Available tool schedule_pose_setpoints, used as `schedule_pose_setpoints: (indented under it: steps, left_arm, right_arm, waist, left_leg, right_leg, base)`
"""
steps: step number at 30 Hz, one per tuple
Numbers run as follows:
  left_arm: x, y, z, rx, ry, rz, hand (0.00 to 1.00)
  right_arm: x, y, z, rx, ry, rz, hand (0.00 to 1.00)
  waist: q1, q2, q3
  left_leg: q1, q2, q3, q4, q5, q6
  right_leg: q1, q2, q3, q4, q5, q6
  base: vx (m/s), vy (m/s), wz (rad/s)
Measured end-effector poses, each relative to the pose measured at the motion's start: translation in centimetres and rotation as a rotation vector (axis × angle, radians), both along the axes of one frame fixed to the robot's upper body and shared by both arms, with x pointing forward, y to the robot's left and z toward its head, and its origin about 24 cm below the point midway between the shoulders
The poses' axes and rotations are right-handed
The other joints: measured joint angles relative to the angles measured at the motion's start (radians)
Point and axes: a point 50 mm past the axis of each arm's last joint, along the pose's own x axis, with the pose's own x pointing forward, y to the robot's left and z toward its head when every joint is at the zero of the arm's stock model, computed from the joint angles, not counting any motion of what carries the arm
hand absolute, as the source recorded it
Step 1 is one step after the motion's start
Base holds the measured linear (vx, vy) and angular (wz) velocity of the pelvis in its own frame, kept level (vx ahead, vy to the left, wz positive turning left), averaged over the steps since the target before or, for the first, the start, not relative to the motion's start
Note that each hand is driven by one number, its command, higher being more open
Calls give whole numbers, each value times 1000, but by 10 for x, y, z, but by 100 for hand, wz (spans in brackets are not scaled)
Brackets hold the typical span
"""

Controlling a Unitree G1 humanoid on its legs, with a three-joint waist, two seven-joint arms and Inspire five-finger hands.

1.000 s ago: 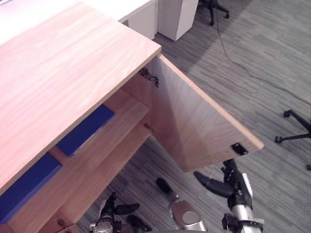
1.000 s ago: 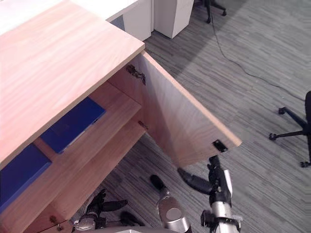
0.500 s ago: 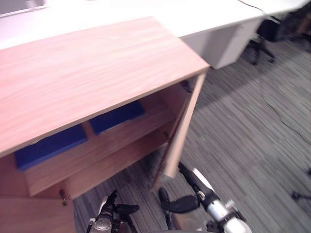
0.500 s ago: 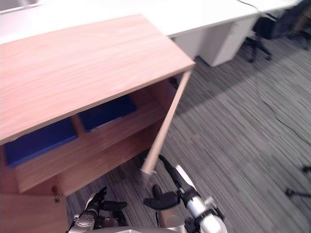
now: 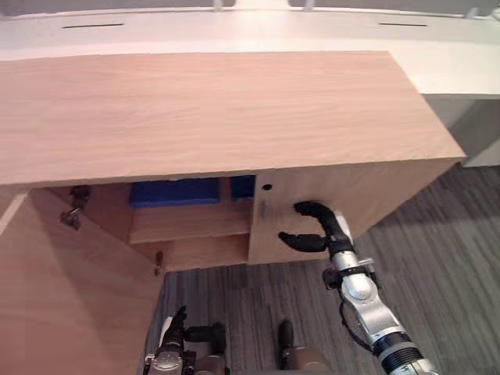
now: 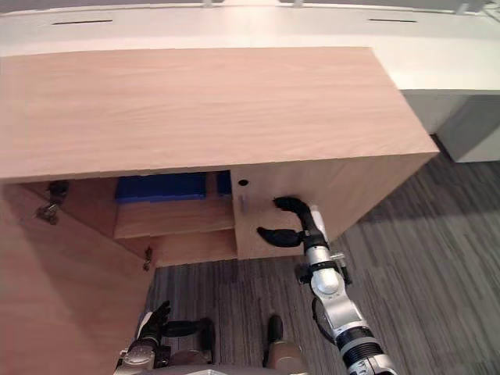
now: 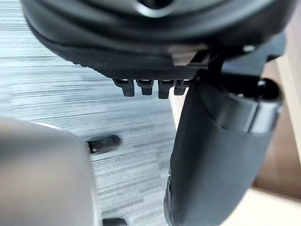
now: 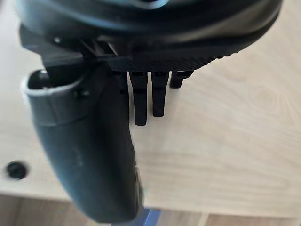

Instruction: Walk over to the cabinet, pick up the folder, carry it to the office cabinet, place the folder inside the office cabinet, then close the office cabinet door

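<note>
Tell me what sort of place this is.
Probably an office: a wooden office cabinet holding blue folders on its shelf, a long white desk behind it, and grey striped carpet underfoot.

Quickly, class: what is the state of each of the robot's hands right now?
Left hand: open, holding nothing.
Right hand: open, fingers against the light wooden cabinet door.

Blue folder (image 5: 173, 192) flat inside cabinet (image 5: 203, 109) (left door (image 5: 70, 297) open)
</note>
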Motion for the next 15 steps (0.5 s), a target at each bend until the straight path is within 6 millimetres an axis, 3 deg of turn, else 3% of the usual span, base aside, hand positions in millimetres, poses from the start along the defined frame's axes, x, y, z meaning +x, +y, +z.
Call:
schedule_pose_setpoints:
  steps: [3,8,12,15]
  left_arm:
    - [-5,3,-1,-13,-2,69,100]
    - [-16,8,1,-71,-53,257,100]
    - [-41,32,2,-67,-61,461,100]
    - [-38,59,16,-27,-153,547,100]
  right_arm:
    - [-5,-6,-8,14,29,-57,100]
    - [-28,-13,-44,38,195,-94,100]
    - [-62,7,-90,89,444,-64,100]
    - [-77,16,-108,76,558,-34,100]
  waist:
    - [5,27,1]
    - [73,56,1]
    - [119,59,0]
    - [166,59,0]
  left_leg:
    - [-20,-2,-64,0,4,-2]
    - [-33,-7,-169,0,10,-11]
    - [-45,-19,-271,0,35,-16]
    - [-55,-46,-350,1,58,-3]
  right_leg:
    - [20,1,-68,-14,-2,-2]
    - [69,4,-180,-21,-27,-3]
    - [124,-3,-314,0,-87,5]
    - [141,-22,-402,49,-124,8]
  base:
    - [-52,-25,66]
    - [-6,-47,73]
    - [95,-48,93]
    - [153,-35,108]
